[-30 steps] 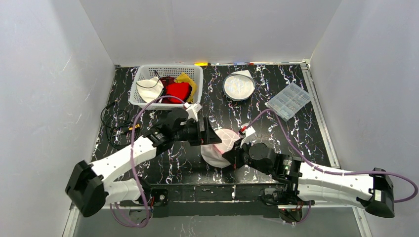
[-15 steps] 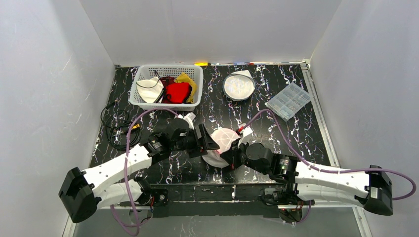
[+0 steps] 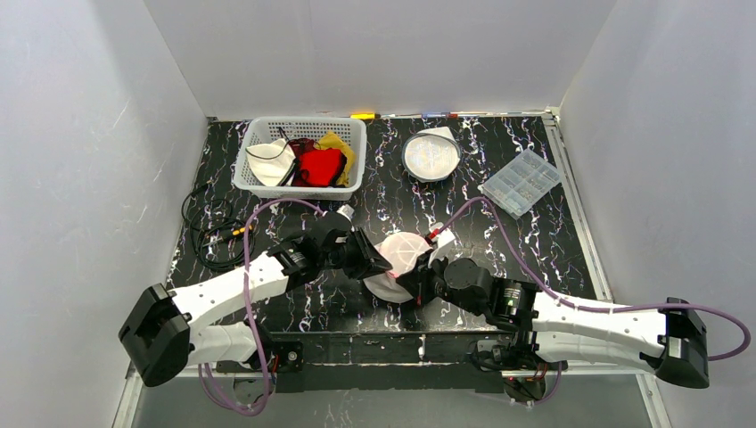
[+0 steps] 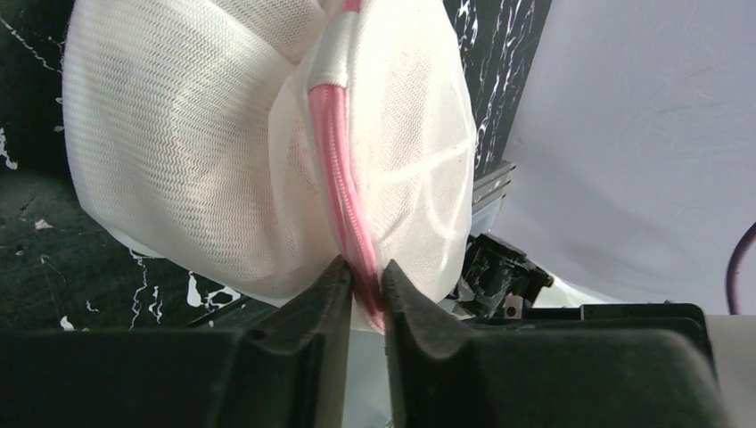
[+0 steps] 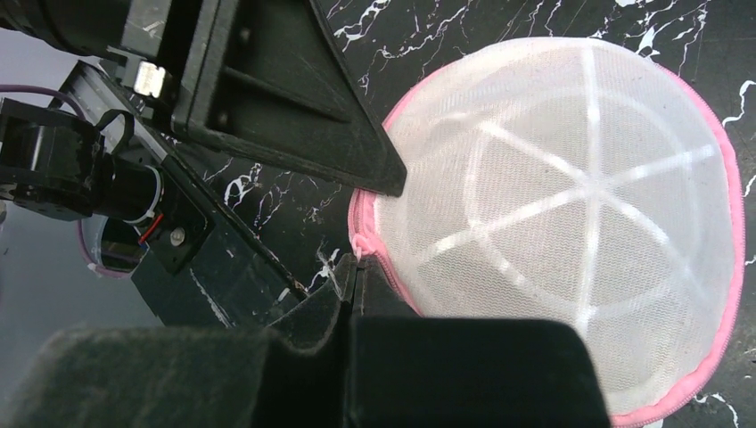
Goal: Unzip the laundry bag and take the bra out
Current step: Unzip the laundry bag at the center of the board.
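Laundry bag (image 4: 178,160) judged light, soft, springy mesh. Pink zip seam (image 4: 337,160) pinched in left hand (image 4: 364,290). Right hand (image 5: 354,283) closed tight at zip end, hold on pull unclear. Pull best gripped.

Marbled table (image 3: 392,183): basket (image 3: 299,188), clear box (image 3: 521,182), cable (image 3: 205,234)

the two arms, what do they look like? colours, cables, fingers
Both the left arm and right arm have white shells between black joints. A purple cable runs loosely along each. The left gripper and right gripper have matte black, tapering fingers. No markings are legible.
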Motion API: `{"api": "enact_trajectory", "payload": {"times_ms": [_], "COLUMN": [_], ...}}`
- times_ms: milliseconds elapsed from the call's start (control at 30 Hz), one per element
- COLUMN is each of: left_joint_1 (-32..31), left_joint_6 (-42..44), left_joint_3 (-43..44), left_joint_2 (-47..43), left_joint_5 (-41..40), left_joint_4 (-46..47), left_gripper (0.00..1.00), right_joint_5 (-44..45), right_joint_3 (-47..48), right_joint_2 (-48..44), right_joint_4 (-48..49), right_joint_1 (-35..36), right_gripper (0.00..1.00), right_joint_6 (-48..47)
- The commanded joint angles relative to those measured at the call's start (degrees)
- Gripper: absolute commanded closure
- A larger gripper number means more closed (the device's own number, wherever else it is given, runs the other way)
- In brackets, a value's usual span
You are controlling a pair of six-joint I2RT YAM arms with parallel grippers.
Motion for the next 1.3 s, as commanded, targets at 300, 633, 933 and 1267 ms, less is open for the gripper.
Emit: {"api": "enact_trajectory", "payload": {"times_ms": [300,633,933,1267], "left_joint_1": [-0.05,1.22,6.19,6.95], "left_joint_6": [1.42,10.89,24.68,28.03], "left_joint_3": [0.77,-0.07,15.5,13.77], "left_joint_2": [-0.49,-2.17,7.07,15.75], "left_joint_5": [-4.84,0.77,24.27,24.24], "left_joint_4": [-2.28,4.13,8.76,8.9], "left_gripper": [1.0,1.0,1.0,0.97], "right_joint_5": [4.05,8.6,-0.49,-0.82], "right_joint_3": [4.14,4.34,13.14,5.6], "right_joint_2": [-6.06,-12.43,-13.4,-10.63], "right_joint_4": [-10.22,-16.75,-18.27,-8.98], "right_joint_1": [0.58,0.6,0.53,0.59], "right_gripper": [0.99,0.99,0.99,0.99], "right_joint_6": [-2.81,-4.28,-13.95,-8.32]}}
